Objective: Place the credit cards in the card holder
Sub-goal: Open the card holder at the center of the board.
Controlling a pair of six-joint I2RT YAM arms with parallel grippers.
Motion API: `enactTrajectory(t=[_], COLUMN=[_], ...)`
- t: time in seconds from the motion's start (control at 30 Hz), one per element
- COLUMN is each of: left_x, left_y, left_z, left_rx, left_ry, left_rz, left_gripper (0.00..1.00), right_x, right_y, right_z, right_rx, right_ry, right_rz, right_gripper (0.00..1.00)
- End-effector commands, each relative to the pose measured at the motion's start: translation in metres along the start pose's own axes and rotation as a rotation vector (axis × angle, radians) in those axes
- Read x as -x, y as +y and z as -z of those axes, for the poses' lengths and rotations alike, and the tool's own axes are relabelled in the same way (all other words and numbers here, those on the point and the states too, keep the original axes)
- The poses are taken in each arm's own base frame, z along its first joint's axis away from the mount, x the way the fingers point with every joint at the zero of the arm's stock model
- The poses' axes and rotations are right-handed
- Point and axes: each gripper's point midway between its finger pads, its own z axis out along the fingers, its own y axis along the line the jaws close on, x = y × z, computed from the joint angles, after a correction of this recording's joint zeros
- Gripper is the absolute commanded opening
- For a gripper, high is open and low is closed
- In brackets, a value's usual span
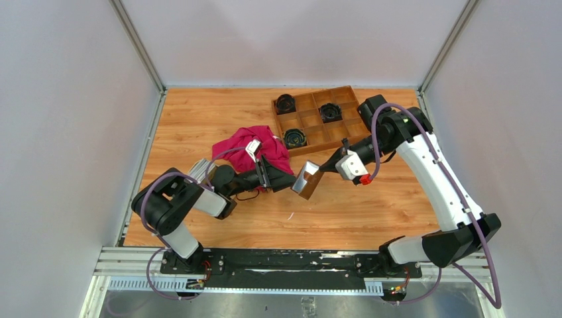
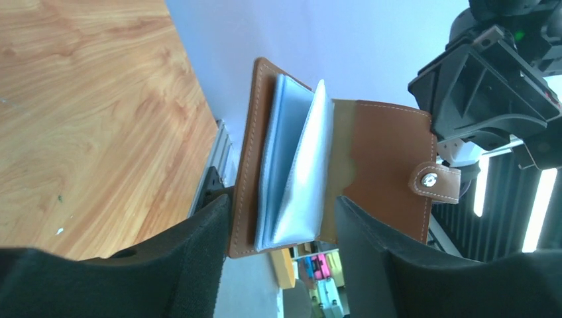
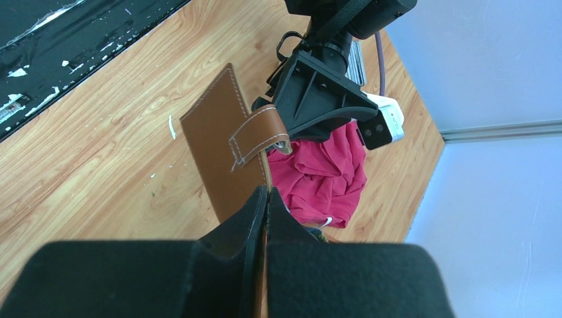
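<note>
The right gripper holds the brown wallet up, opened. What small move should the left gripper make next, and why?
Probably close the left gripper on the wallet's free cover and clear sleeves. Its fingers stand open on either side of them, while the right gripper is shut on the other cover. Two grips would keep it open.

Closed jaws pinch the card holder (image 3: 215, 142), snap tab (image 3: 258, 136) unfastened.

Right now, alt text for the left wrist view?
Open brown card holder, grey sleeves fanned out, snap tab at right, sits between the left gripper's parted jaws. Wooden table at left, right arm at upper right.
</note>
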Motion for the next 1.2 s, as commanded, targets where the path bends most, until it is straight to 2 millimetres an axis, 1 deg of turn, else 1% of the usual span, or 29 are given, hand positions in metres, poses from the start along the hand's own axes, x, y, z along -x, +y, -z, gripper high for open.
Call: enactTrajectory(t=[0.0, 0.1, 0.2, 0.27, 0.37, 0.53, 0.6, 0.63, 0.67, 0.7, 0.77, 0.8, 0.83, 0.9, 1.03, 1.1, 1.17], left_x=[0.002, 0.003, 0.004, 0.004, 0.003, 0.001, 0.001, 0.001, 0.001, 0.000, 0.001, 0.001, 0.003, 0.011, 0.012, 0.010, 0.008], left_y=[-0.023, -0.027, -0.029, -0.030, -0.031, -0.027, -0.018, -0.011, 0.002, 0.015, 0.039, 0.047, 0.050, 0.048, 0.063, 0.069, 0.072], left_z=[-0.001, -0.003, -0.005, -0.007, -0.008, -0.007, -0.008, -0.009, -0.008, -0.008, -0.004, -0.001, 0.001, 0.006, 0.019, 0.021, 0.021], left_rx=[-0.071, -0.082, -0.090, -0.096, -0.101, -0.100, -0.065, -0.034, 0.027, 0.093, 0.244, 0.324, 0.394, 0.482, 0.637, 0.698, 0.753], left_ry=[0.015, 0.019, 0.029, 0.039, 0.050, 0.061, 0.064, 0.071, 0.074, 0.079, 0.099, 0.109, 0.109, 0.085, 0.067, 0.063, 0.052], left_rz=[-0.026, -0.035, -0.039, -0.044, -0.056, -0.109, -0.124, -0.136, -0.142, -0.156, -0.280, -0.343, -0.407, -0.511, -0.620, -0.662, -0.705], left_gripper=[0.55, 0.49, 0.37, 0.26, 0.01, 0.00, 0.00, 0.00, 0.00, 0.00, 0.00, 0.00, 0.00, 0.00, 0.00, 0.00, 0.00], right_x=[0.006, 0.004, 0.000, -0.003, -0.013, -0.037, -0.046, -0.051, -0.058, -0.064, -0.073, -0.076, -0.077, -0.077, -0.074, -0.071, -0.068], right_y=[-0.006, -0.002, 0.003, 0.006, 0.012, 0.032, 0.042, 0.047, 0.054, 0.059, 0.069, 0.071, 0.071, 0.070, 0.061, 0.055, 0.052], right_z=[-0.001, -0.004, -0.005, -0.005, -0.003, -0.003, -0.007, -0.010, -0.015, -0.018, -0.025, -0.026, -0.027, -0.026, -0.016, -0.012, -0.012], right_rx=[-0.028, -0.024, -0.021, -0.027, -0.035, -0.037, -0.028, -0.020, -0.013, -0.011, -0.004, -0.015, -0.026, -0.059, -0.124, -0.151, -0.158], right_ry=[-0.053, -0.058, -0.055, -0.048, -0.028, 0.005, 0.008, 0.007, 0.004, 0.003, -0.009, -0.026, -0.044, -0.082, -0.120, -0.148, -0.184], right_rz=[0.081, 0.068, 0.054, 0.044, 0.021, -0.045, -0.083, -0.106, -0.148, -0.190, -0.296, -0.349, -0.409, -0.516, -0.688, -0.782, -0.885], right_gripper=[0.00, 0.00, 0.00, 0.00, 0.00, 0.00, 0.00, 0.03, 0.10, 0.20, 0.31, 0.35, 0.39, 0.45, 0.49, 0.49, 0.49])
